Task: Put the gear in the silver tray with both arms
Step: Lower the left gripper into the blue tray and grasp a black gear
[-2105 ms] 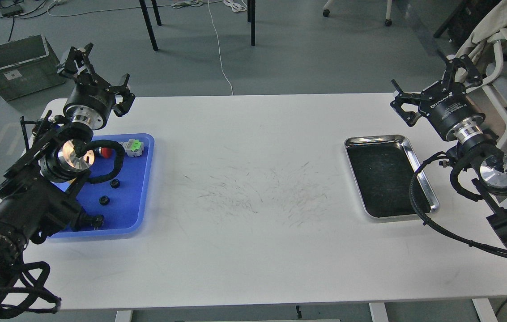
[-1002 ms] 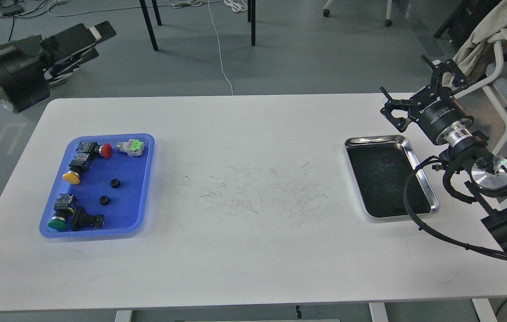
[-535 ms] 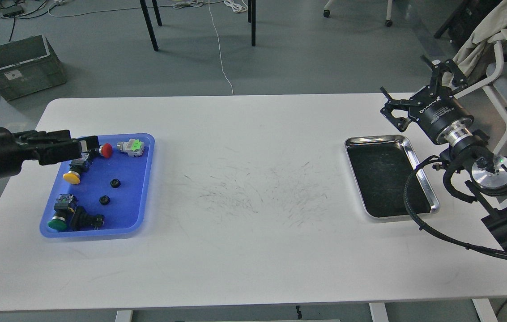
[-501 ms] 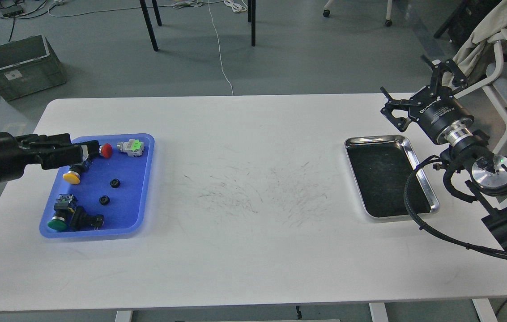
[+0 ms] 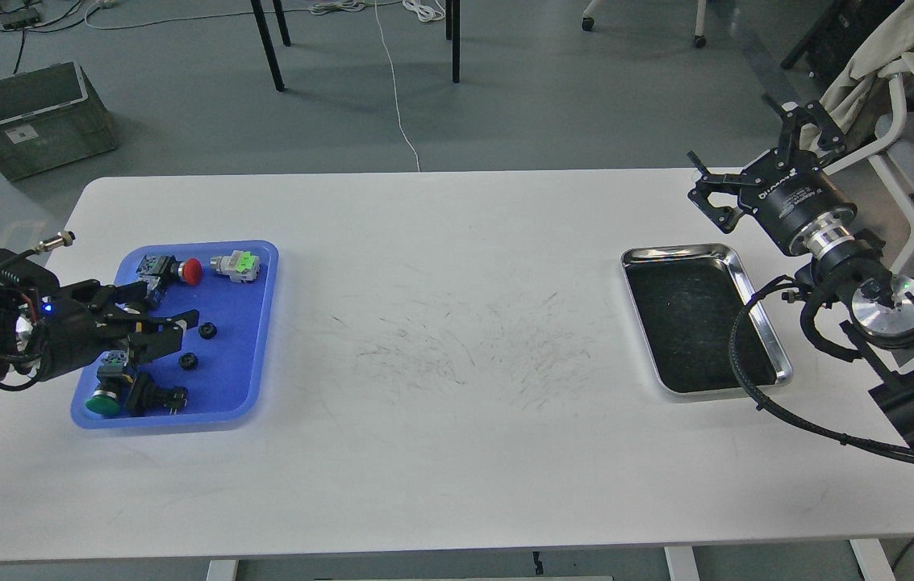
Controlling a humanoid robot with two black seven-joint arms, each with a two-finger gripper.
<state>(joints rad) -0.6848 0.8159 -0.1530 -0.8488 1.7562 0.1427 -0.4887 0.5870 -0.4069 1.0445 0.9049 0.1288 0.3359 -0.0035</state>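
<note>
Two small black gears (image 5: 206, 329) (image 5: 188, 361) lie in the blue tray (image 5: 240, 347) at the table's left. My left gripper (image 5: 181, 329) comes in low from the left edge and hovers over the blue tray with its fingers spread. It is empty and just left of the upper gear. The silver tray (image 5: 678, 249), with a shiny rim and an empty dark floor, sits at the right. My right gripper (image 5: 747, 141) is raised beyond the silver tray's far right corner, open and empty.
The blue tray also holds a red push button (image 5: 191, 271), a grey and green switch (image 5: 235, 265), a green button (image 5: 102, 402) and a black part (image 5: 154, 396). A grey crate (image 5: 29, 113) stands on the floor at far left, a chair (image 5: 892, 81) at far right.
My left arm came down low over the blue tray, its fingers still open beside the gears. The right arm barely shifted.
</note>
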